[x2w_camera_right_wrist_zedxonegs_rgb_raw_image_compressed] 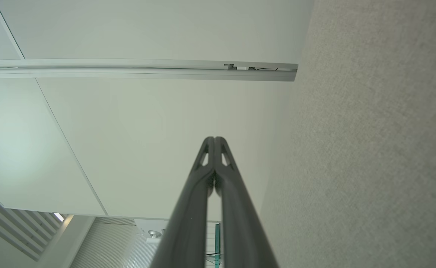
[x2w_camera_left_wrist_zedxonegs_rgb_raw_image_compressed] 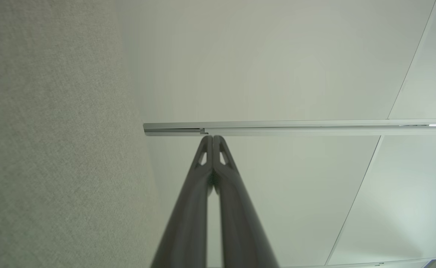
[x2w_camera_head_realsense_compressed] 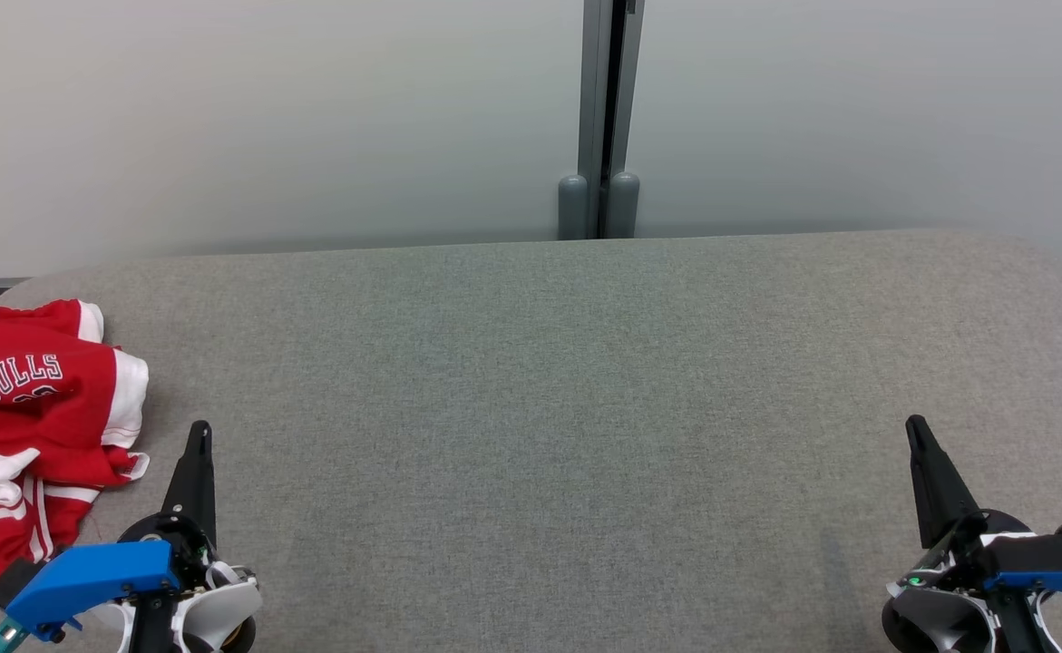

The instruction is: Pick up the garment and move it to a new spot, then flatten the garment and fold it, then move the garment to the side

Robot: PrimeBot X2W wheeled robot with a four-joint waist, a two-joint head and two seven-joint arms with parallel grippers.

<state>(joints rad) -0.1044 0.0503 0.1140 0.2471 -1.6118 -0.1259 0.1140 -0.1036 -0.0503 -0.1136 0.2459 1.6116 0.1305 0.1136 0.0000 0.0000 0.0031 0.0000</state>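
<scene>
Matt grey woven cloth covers the table [x2w_camera_head_realsense_compressed: 585, 408]; the red garment [x2w_camera_head_realsense_compressed: 32, 408] looks smooth, slightly shiny.

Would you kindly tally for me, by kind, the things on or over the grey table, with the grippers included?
Garments: 1, the red and white jersey, crumpled at the table's left end.
Grippers: 2, the left gripper and the right gripper, both shut and holding nothing.
Tables: 1, the grey table.
Total: 4

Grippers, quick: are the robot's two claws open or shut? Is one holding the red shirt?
Left gripper: shut, holding nothing; the red shirt lies apart on its left.
Right gripper: shut, holding nothing.
</scene>
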